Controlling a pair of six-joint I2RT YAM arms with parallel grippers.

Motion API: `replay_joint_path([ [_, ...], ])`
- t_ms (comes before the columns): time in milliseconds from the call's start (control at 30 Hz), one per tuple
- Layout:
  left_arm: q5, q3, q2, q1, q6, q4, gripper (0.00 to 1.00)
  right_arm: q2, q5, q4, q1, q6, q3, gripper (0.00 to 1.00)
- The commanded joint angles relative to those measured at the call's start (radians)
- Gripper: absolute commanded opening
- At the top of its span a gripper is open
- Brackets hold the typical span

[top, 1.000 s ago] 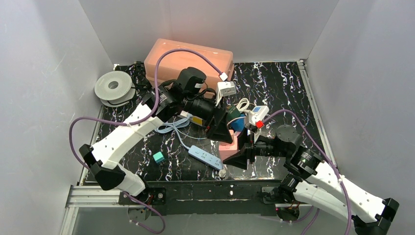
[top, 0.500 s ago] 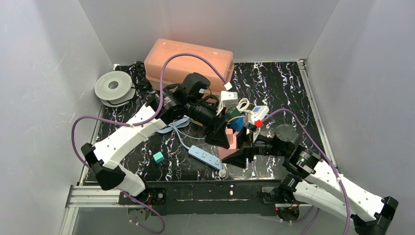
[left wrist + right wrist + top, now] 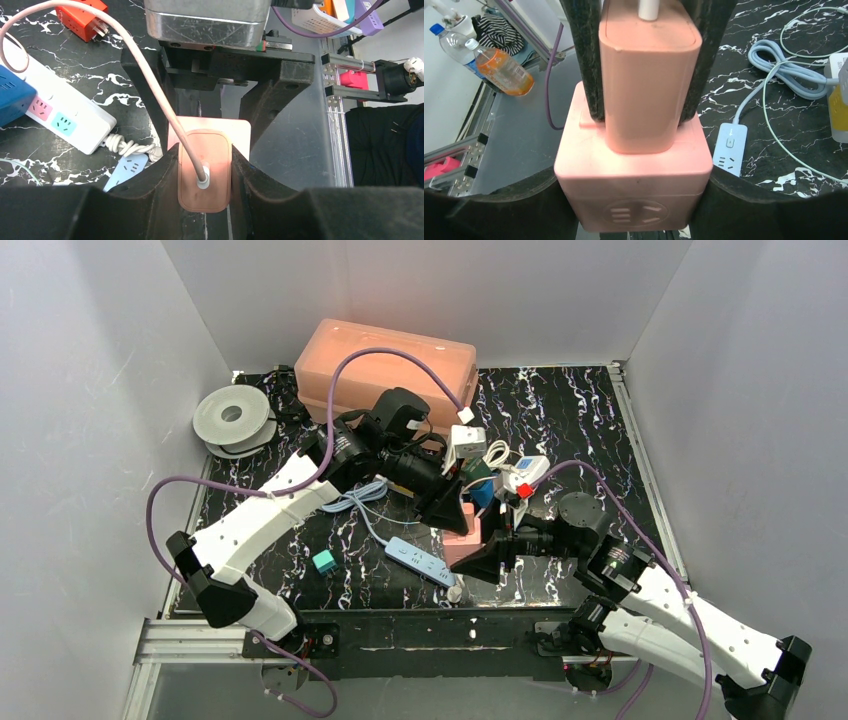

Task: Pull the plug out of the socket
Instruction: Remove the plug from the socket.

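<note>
The socket cube (image 3: 634,150) is clasped between the right gripper's (image 3: 635,190) jaws. Beyond, the plug (image 3: 649,75), seated in it, is pinched by the left gripper (image 3: 204,160). Should either of the 2 holds slip, or the pull be tilted, the plug could stay jammed.

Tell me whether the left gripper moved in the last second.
Yes. In the top view the left gripper has shifted slightly right, away from the salmon box toward the pink socket, and its jaws have closed on the pink plug.
</note>
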Motion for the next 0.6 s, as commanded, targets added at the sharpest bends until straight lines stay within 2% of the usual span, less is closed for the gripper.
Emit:
replay_joint_path([
  [0, 0.063, 0.034, 0.004, -0.009, -0.026, -0.016, 0.0, -0.005, 0.06, 0.163, 0.003, -0.006, 0.03, 0.74],
  [200, 0.062, 0.052, 0.012, -0.009, -0.048, -0.003, 0.0, 0.005, 0.024, 0.265, 0.002, -0.001, 0.013, 0.82],
  [567, 0.064, 0.059, 0.008, -0.01, -0.059, 0.003, 0.0, -0.005, -0.002, 0.348, 0.002, 0.072, -0.112, 0.84],
])
